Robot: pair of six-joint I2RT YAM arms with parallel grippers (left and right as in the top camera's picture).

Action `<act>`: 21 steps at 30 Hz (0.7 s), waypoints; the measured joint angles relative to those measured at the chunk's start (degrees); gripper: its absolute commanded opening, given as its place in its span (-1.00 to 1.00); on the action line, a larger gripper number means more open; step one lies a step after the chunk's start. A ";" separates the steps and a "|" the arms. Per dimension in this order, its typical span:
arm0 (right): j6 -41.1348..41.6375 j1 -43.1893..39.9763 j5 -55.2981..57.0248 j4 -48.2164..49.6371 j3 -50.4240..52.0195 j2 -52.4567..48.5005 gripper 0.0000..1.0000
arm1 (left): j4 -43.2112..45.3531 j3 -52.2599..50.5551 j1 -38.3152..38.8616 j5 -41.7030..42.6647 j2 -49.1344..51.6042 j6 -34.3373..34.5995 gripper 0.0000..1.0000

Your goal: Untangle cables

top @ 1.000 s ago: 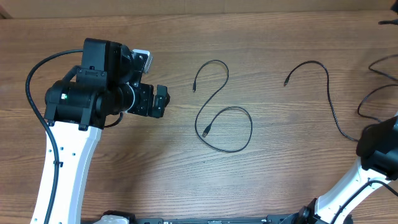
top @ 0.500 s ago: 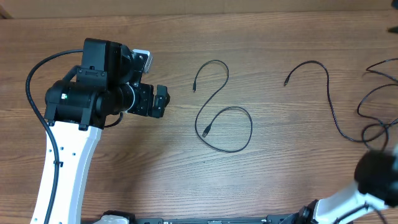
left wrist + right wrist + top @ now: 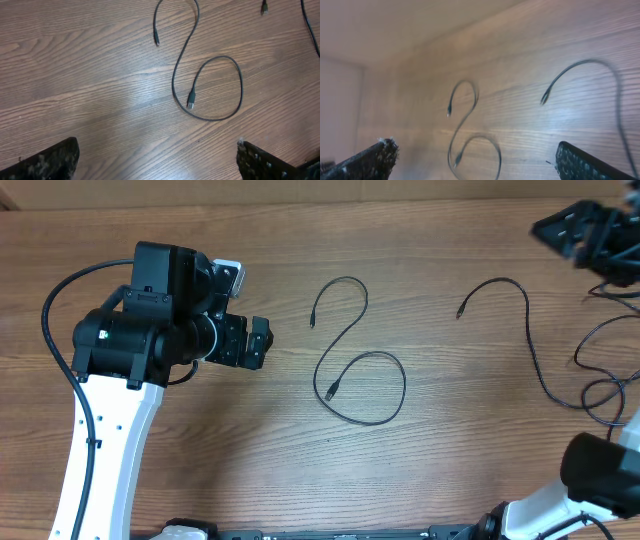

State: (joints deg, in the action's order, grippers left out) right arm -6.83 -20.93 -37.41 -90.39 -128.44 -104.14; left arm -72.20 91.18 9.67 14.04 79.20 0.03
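The S-cable (image 3: 352, 350) lies alone on the table (image 3: 200, 240), touching no other cord. Right of it, apart, lies the hook cable (image 3: 527, 320), whose tail seems to run into the bunch (image 3: 603, 375) farther right of the S-cable, at the frame edge. There cords cross, and we cannot tell how many.

Our left gripper (image 3: 261, 343) hangs just left of the S-cable, fingers wide apart and empty. Our right gripper (image 3: 476, 150), blurred overhead, is far right of the S-cable and beyond it, fingers likewise spread, holding nothing.

We judge the bunch is the work left. A pull on one strand there may tighten the crossings rather than free them, or drag the hook cable onto the S-cable. Thin cord may slip from a shallow pinch.
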 measured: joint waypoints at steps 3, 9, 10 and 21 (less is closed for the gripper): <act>-5.57 3.56 -0.26 -4.52 0.17 -0.72 1.00 | -0.02 0.00 0.00 0.02 0.00 0.00 0.99; -13.35 13.00 0.00 -6.60 2.45 -0.87 1.00 | 0.02 0.00 0.00 0.00 0.00 0.00 0.99; -13.97 14.91 0.55 -6.32 4.04 -0.90 1.00 | 0.00 0.00 0.00 0.02 0.00 0.00 0.99; -15.67 28.20 3.61 5.42 28.57 -1.49 1.00 | 0.00 0.00 0.00 0.00 0.00 0.00 0.99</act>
State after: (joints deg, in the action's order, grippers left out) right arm -22.50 7.27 -33.80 -84.97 -99.88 -105.62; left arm -72.20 91.18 9.67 14.04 79.20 0.03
